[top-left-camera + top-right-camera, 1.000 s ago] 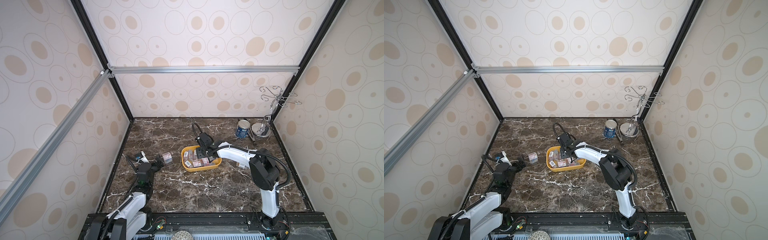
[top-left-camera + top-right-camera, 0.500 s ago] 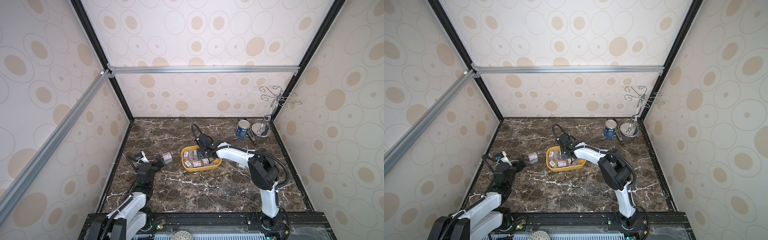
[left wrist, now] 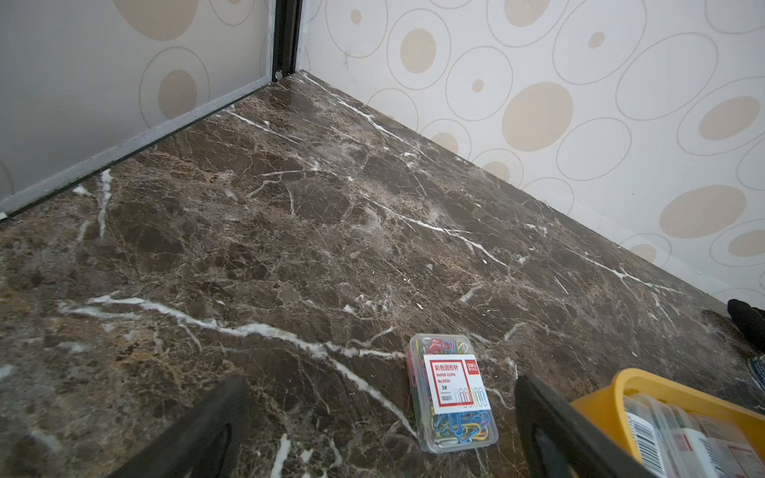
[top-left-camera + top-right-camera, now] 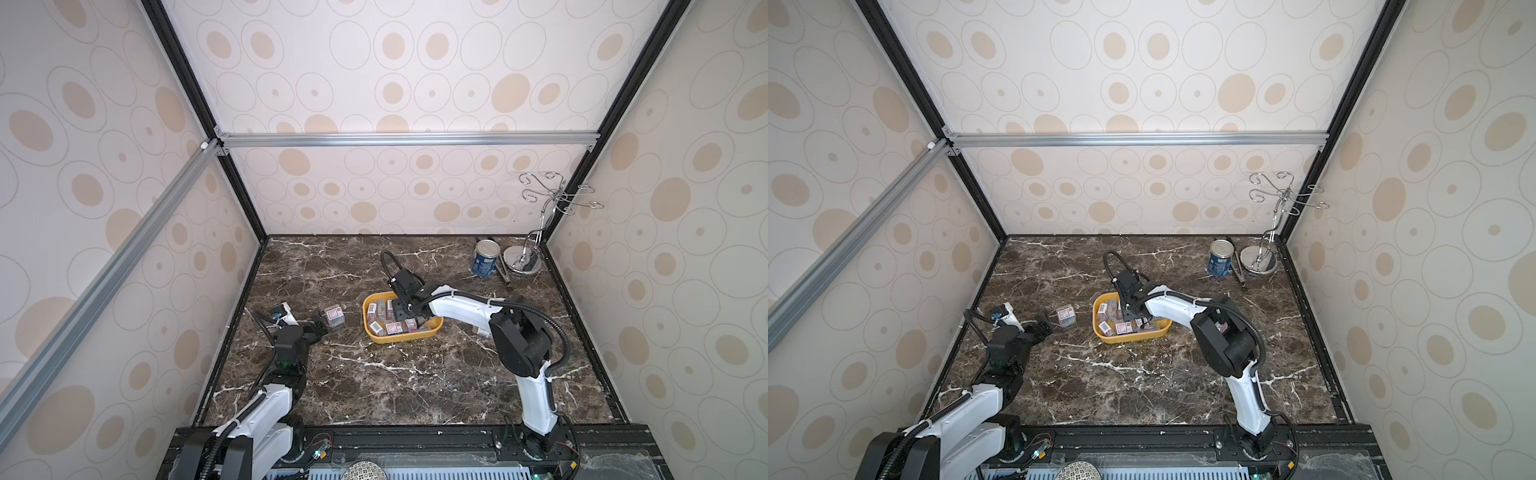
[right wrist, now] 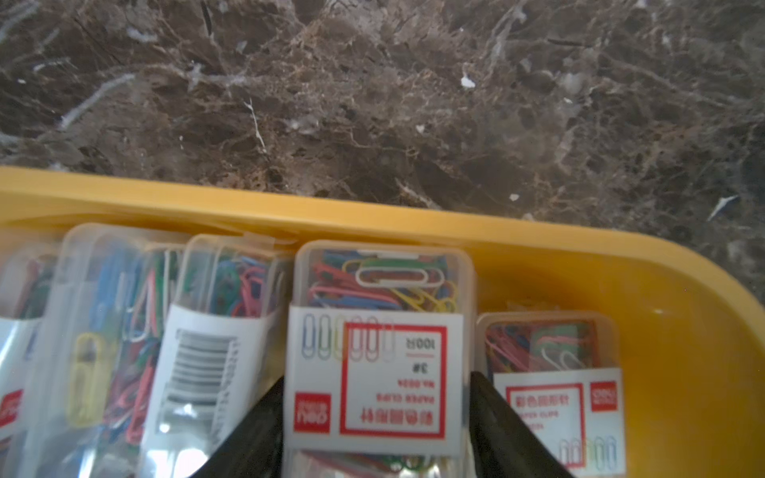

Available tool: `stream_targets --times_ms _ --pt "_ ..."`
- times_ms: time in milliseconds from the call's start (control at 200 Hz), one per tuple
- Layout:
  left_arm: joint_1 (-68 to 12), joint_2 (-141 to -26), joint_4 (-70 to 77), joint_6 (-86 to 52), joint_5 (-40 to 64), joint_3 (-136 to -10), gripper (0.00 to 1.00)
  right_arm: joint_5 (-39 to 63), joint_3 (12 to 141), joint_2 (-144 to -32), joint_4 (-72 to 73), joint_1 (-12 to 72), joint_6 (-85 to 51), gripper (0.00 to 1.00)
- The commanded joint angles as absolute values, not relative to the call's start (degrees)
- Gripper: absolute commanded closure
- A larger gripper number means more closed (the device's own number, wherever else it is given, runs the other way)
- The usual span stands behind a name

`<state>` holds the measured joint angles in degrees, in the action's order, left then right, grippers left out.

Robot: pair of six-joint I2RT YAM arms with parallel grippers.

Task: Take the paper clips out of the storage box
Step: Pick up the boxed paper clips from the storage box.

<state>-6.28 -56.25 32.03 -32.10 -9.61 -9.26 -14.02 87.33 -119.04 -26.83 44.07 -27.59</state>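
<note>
My right tool (image 5: pixel 376 383) clamps one clip box (image 5: pixel 378 331) in the yellow tray (image 5: pixel 414 215); left tool (image 3: pixel 381 387) gapes wide, loose box (image 3: pixel 451 397) flat on the worktop (image 3: pixel 289 227) near it.

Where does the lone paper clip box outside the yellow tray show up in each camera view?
Both top views: lone paper clip box on the marble between left claw and yellow tray.
Left wrist: lying label up ahead of the open claw.
Right wrist: not in it.
Shared landmark: the yellow tray, in all four.
</note>
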Motion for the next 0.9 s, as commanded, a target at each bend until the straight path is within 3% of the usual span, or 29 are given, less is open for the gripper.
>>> stream_targets --times_ms 0,400,675,895 --pt "-6.73 -56.43 31.33 -31.99 -10.89 -11.07 0.0 -14.35 87.44 -120.22 -29.32 44.22 -28.04 0.4" --pt "-6.77 -56.48 31.33 -32.04 -10.98 -11.07 0.0 -17.46 82.25 -108.21 -28.37 44.19 -27.06 0.43" --pt "-6.86 -54.9 30.95 -32.21 -11.35 -10.38 0.0 -23.36 67.83 -91.14 -25.56 43.45 -28.52 0.44" --pt "-7.07 -54.06 30.89 -32.26 -11.58 -9.94 0.0 -22.25 55.31 -76.78 -22.0 37.2 -30.02 0.44"
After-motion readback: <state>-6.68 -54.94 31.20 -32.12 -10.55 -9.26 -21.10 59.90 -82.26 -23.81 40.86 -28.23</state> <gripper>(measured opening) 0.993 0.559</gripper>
